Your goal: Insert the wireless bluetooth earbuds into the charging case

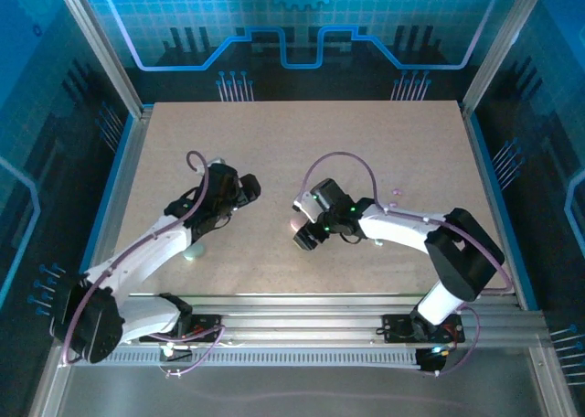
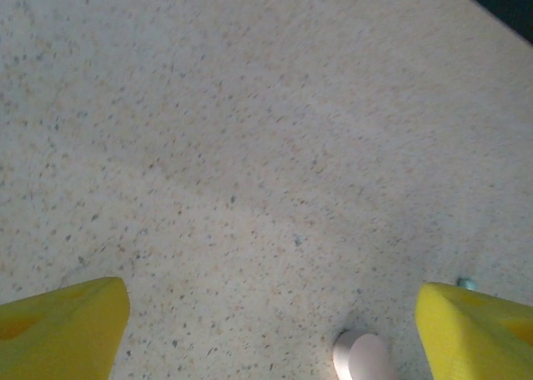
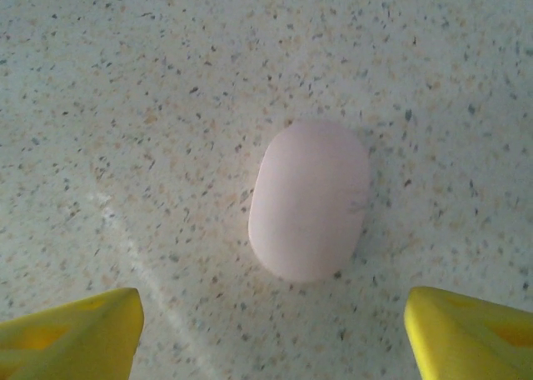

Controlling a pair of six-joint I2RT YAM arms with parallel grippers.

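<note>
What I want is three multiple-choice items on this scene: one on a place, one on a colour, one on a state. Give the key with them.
1. Where does the pink case lie?
A. on the speckled table
B. in a tray
C. on an arm's base

2. What colour are the right arm's fingers?
A. black
B. yellow
C. red

3. How do the right arm's fingers stand?
A. shut on the case
B. shut on an earbud
C. spread apart, holding nothing

Key:
1 A: in the right wrist view the case rests flat on the table.
2 B: both tips show yellow.
3 C: the case lies ahead of them, untouched, with bare table between the two tips.
</note>
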